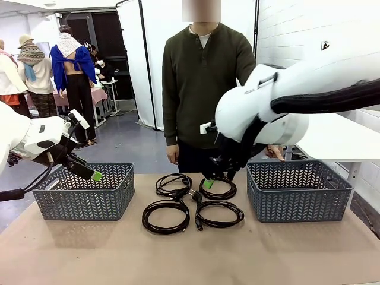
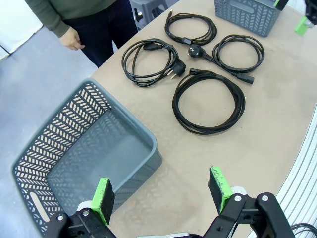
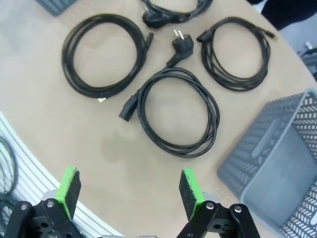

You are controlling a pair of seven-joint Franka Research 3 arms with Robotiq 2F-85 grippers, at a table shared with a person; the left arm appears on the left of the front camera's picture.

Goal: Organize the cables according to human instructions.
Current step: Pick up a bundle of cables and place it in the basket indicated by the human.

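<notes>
The left hand hangs over the rim of the left basket near the left edge of the worktop. Its green fingers are spread wide with nothing between them.

The cables lie in the middle of the worktop between the two baskets, as four loose black rings. The far-left coil is the untidiest, with overlapping loops. The near-left coil is the widest and roundest. The far-right coil and near-right coil are smaller, and their plugs meet in the centre of the group.

The right hand hovers above the right-hand pair, fingers fully apart and empty. From its wrist view it touches no cord.

The right basket stands near the right edge.

The cords look light and limp, with rubbery jackets that should not slip much. No tie is visible, so a ring will likely sag and unwind if lifted by a single strand. The safer hold is across all the turns at one side of the ring, away from the plugs. The plugs are the heaviest parts and would swing.
</notes>
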